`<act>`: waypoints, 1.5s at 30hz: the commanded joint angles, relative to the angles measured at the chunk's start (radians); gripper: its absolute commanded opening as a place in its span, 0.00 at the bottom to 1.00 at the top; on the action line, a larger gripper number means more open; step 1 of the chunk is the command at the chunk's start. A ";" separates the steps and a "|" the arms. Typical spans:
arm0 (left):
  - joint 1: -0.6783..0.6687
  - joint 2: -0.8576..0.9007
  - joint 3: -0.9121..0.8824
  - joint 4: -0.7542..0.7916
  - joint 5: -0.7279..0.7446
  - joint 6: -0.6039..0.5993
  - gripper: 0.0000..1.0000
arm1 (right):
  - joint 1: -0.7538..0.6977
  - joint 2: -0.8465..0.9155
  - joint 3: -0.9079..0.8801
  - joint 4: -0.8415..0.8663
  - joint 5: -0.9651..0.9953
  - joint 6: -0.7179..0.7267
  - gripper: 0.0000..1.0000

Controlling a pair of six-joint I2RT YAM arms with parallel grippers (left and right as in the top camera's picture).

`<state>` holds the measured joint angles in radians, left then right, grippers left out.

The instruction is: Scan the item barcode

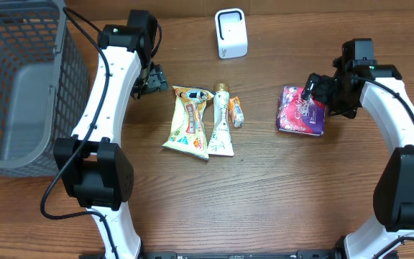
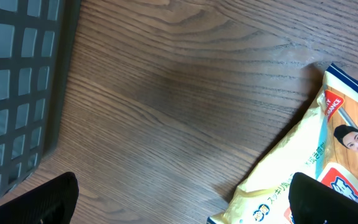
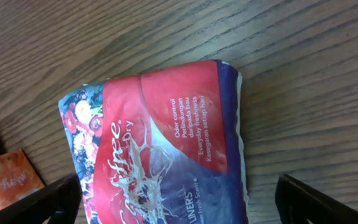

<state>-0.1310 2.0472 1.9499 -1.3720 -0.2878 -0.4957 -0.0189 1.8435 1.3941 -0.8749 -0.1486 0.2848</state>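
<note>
A red and purple pack of liners [image 1: 300,111] lies flat on the wooden table at the right. My right gripper [image 1: 320,97] hovers over its far right end, open. In the right wrist view the pack [image 3: 160,149] fills the space between the spread fingers of that gripper [image 3: 185,205], and nothing is gripped. The white barcode scanner [image 1: 231,34] stands at the back centre. My left gripper [image 1: 152,80] is open just left of a yellow snack packet [image 1: 187,121]. Seen from the left wrist, this gripper [image 2: 182,202] hangs over bare wood, with the packet [image 2: 316,155] under its right finger.
A grey mesh basket [image 1: 20,86] fills the far left; its wall [image 2: 17,81] is close to my left gripper. A cream tube [image 1: 221,122] and a small orange sachet [image 1: 236,112] lie between the yellow packet and the pack of liners.
</note>
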 commanded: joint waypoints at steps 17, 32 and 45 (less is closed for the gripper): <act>-0.007 0.008 0.003 0.000 0.000 -0.014 1.00 | -0.003 -0.001 0.019 -0.009 -0.036 -0.002 1.00; -0.007 0.008 0.003 0.000 0.000 -0.014 1.00 | -0.028 0.000 -0.150 0.162 -0.027 0.000 0.99; -0.007 0.008 0.003 0.000 0.000 -0.014 1.00 | -0.053 0.001 -0.285 0.316 -0.159 -0.001 0.64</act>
<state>-0.1310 2.0472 1.9499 -1.3716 -0.2878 -0.4957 -0.0750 1.8435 1.1370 -0.5674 -0.2779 0.2920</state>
